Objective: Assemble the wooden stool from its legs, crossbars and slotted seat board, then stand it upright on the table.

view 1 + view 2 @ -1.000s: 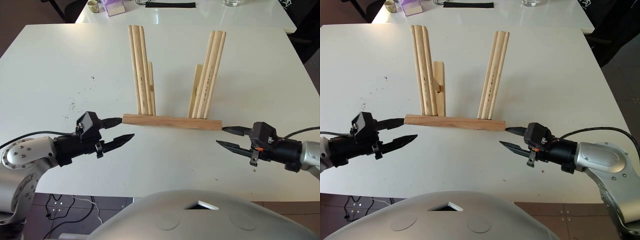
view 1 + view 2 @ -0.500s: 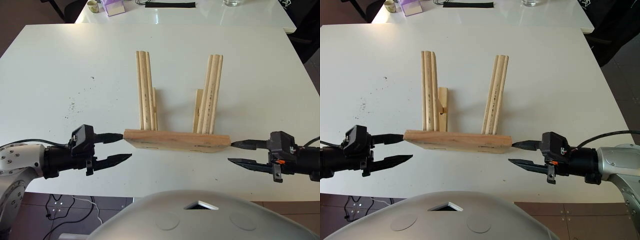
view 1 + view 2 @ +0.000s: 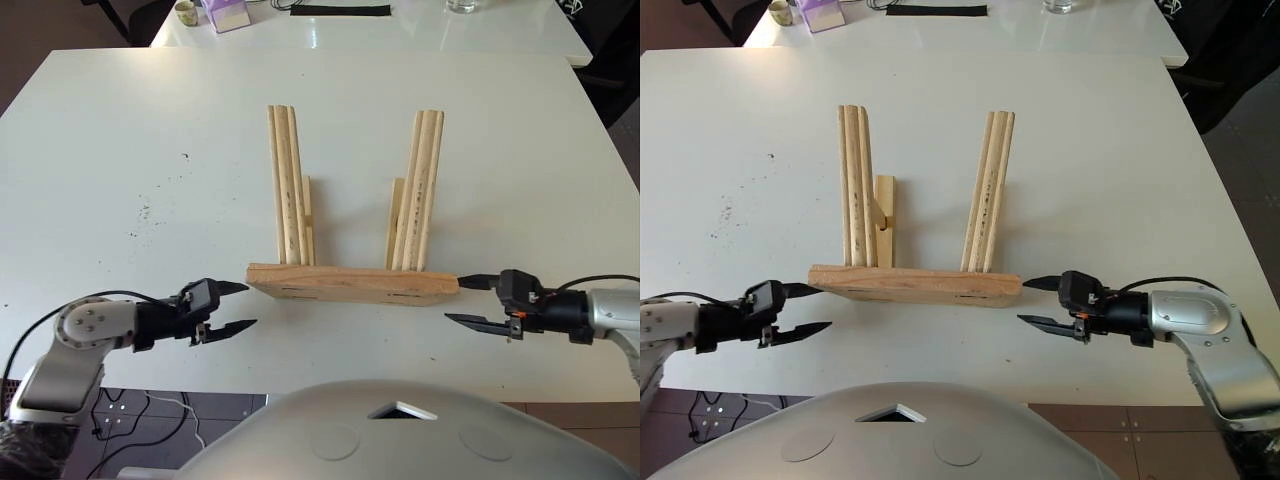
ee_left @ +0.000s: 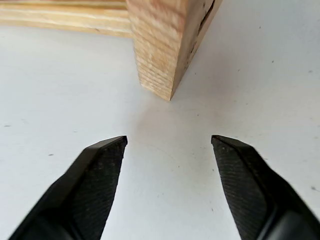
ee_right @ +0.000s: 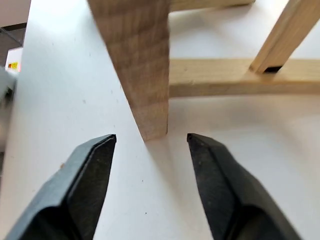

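Observation:
The wooden stool lies on its side on the white table (image 3: 120, 150). Its slotted seat board (image 3: 350, 284) stands on edge near the front. Two leg bundles (image 3: 288, 185) (image 3: 420, 190) run away from it, with short crossbars (image 3: 308, 215) between them. My left gripper (image 3: 250, 304) is open just off the board's left end, fingers either side of the corner (image 4: 165, 50). My right gripper (image 3: 453, 300) is open at the right end (image 5: 140, 65), a crossbar (image 5: 215, 77) beyond it. Neither holds anything.
Both grippers hover low near the table's front edge (image 3: 330, 385). A second table behind carries a cup (image 3: 186, 12), a purple box (image 3: 226, 14), a black strip (image 3: 340, 9) and a glass (image 3: 462, 5). Dark specks (image 3: 142, 212) mark the left side.
The stool slid toward the front edge and its seat board tipped. Both grippers moved along with it and now sit lower, open, at the board's ends.

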Controlling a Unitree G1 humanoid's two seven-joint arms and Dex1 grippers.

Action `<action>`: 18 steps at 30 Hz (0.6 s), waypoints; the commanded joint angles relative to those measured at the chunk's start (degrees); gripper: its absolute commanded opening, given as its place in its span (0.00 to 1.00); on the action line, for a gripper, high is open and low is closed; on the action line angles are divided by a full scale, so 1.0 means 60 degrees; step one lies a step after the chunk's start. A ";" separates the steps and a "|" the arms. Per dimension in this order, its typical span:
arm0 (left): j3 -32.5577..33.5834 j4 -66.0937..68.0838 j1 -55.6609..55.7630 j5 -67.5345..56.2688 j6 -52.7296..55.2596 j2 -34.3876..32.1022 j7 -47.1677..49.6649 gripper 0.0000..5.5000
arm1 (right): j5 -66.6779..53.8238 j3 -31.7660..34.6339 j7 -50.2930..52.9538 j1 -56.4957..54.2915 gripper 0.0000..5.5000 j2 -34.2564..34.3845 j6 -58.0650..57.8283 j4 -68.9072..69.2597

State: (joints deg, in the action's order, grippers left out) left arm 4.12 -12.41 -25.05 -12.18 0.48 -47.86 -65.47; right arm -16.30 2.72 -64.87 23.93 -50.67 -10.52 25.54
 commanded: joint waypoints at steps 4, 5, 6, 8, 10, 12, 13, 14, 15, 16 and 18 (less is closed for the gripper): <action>-0.0969 0.1397 0.1293 0.0579 -0.1314 0.0941 0.0585 0.63 | 0.0602 -0.1213 0.0172 -0.1171 0.53 0.0738 0.0937 -0.1196; -0.1018 0.1561 0.1407 0.0612 -0.1472 0.1029 0.0684 0.63 | 0.0633 -0.1308 0.0175 -0.1274 0.53 0.0797 0.0992 -0.1289; -0.1094 0.1777 0.1528 0.0682 -0.1658 0.1110 0.0757 0.63 | 0.0713 -0.1423 0.0190 -0.1334 0.53 0.0859 0.1113 -0.1399; -0.1252 0.2086 0.1630 0.0781 -0.1952 0.1214 0.0820 0.63 | 0.0898 -0.1648 0.0234 -0.1473 0.53 0.0989 0.1382 -0.1670; -0.1424 0.2239 0.1629 0.0792 -0.2156 0.1246 0.0793 0.63 | 0.1010 -0.1848 0.0290 -0.1607 0.53 0.1106 0.1516 -0.1885; -0.1595 0.2264 0.1617 0.0718 -0.2238 0.1204 0.0633 0.63 | 0.1022 -0.1949 0.0300 -0.1666 0.53 0.1158 0.1584 -0.1986; -0.1665 0.2254 0.1604 0.0675 -0.2278 0.1172 0.0543 0.64 | 0.1027 -0.1988 0.0313 -0.1697 0.50 0.1181 0.1611 -0.2034; -0.1743 0.2238 0.1618 0.0621 -0.2309 0.1137 0.0450 0.60 | 0.1021 -0.2011 0.0343 -0.1707 0.48 0.1205 0.1621 -0.2065; -0.1814 0.2155 0.1627 0.0502 -0.2271 0.1114 0.0349 0.59 | 0.1008 -0.2026 0.0352 -0.1703 0.46 0.1223 0.1625 -0.2085; -0.1862 0.2027 0.1632 0.0334 -0.2176 0.1111 0.0261 0.55 | 0.1018 -0.2041 0.0372 -0.1706 0.42 0.1251 0.1642 -0.2111; -0.1913 0.1789 0.1645 0.0021 -0.1948 0.1107 0.0130 0.50 | 0.1026 -0.2063 0.0399 -0.1741 0.38 0.1296 0.1659 -0.2162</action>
State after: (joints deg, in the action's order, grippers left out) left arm -6.19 -0.98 -14.40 -11.80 -13.32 -40.32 -63.29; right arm -10.51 -9.26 -63.05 14.46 -43.07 -1.02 12.92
